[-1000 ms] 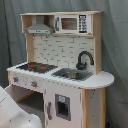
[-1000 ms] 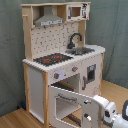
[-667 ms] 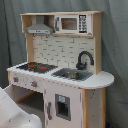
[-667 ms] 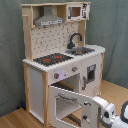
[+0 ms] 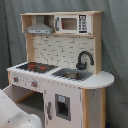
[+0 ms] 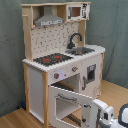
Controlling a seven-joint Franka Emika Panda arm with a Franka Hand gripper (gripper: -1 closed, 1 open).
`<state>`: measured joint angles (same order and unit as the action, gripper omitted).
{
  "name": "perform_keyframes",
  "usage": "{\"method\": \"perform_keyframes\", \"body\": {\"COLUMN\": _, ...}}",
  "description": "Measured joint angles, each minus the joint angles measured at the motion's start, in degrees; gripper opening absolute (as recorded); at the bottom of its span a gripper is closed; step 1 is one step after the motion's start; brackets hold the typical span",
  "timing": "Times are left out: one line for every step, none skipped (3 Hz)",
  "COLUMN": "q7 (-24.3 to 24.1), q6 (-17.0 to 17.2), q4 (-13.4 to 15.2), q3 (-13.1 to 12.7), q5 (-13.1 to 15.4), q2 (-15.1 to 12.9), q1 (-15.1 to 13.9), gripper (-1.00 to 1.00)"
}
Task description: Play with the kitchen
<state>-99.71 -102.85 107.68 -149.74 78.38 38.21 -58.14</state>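
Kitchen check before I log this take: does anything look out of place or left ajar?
Only the oven door below the stove: it hangs swung open, with the end effector beside it. Nothing else on the kitchen looks askew or damaged.

Soft even indoor light, muted colours, faint shadows, both exterior views slightly blurred, no strong glare

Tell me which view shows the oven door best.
The second exterior view: the white, windowed oven door hangs open below the stove, its frame mostly visible. In the first exterior view, the white robot arm covers it.
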Motion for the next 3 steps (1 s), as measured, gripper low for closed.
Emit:
{"method": "perform_keyframes", "body": {"q7": -4.3, "q6": -2.4, "q4": 1.2, "q3": 0.0, "q5": 0.0, "q2": 2.8, "q1": -1.3, "gripper": 1.0}}
{"method": "perform_keyframes", "body": {"q7": -4.6, "q6": -2.4, "q4": 1.3, "q3": 0.5, "q5": 0.0, "q2": 8.3, "q1": -3.2, "gripper": 1.0}}
{"method": "perform_keyframes", "body": {"q7": -4.5, "q6": 2.6, "q4": 3.3, "q3": 0.7, "q5": -0.5, "q2": 8.6, "q1": -5.0, "gripper": 1.0}}
